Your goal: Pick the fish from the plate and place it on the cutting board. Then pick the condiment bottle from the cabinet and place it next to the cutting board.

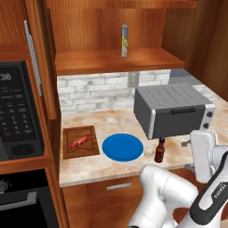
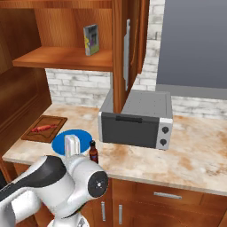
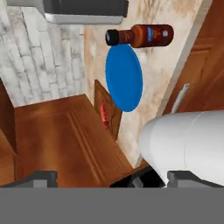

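Note:
The small red-orange fish lies on the dark brown cutting board at the counter's left. To the board's right sits the blue plate, bare. The condiment bottle stands upright on the counter just right of the plate, in front of the toaster oven. My gripper is open with nothing between its fingers, its tips wide apart. The white hand hovers right of the bottle near the counter's front edge, apart from it. In the hand view the bottle, plate and fish lie ahead.
A grey toaster oven stands at the back right of the counter. A tall grey box stands on the cabinet shelf above. A black microwave is built in at the left. The cabinet door stands open.

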You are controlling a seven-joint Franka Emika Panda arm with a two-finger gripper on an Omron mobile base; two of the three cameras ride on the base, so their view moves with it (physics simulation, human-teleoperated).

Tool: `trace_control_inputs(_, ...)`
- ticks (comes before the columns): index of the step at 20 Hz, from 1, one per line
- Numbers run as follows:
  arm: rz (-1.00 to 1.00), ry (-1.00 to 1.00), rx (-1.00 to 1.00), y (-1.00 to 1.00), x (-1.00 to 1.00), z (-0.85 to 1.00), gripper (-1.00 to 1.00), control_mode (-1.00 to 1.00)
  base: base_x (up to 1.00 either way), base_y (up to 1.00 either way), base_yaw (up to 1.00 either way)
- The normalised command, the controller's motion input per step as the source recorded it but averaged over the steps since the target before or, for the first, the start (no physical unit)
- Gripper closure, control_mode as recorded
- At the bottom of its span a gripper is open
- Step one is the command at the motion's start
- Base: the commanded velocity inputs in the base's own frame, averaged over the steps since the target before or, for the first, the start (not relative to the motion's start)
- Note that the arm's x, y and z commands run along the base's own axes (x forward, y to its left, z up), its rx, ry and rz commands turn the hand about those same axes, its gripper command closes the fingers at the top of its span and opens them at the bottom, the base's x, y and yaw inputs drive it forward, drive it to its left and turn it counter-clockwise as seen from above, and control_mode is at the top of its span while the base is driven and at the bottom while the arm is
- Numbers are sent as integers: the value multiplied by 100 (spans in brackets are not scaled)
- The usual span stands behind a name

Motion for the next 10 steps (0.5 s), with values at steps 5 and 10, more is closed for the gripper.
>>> trace_control_inputs(5, -5, -37, -52, 45, -39, 63, -100, -100, 0, 0, 0)
trace_control_inputs(10, 0, -20, -20, 20, -15, 25, -100, -100, 0, 0, 0)
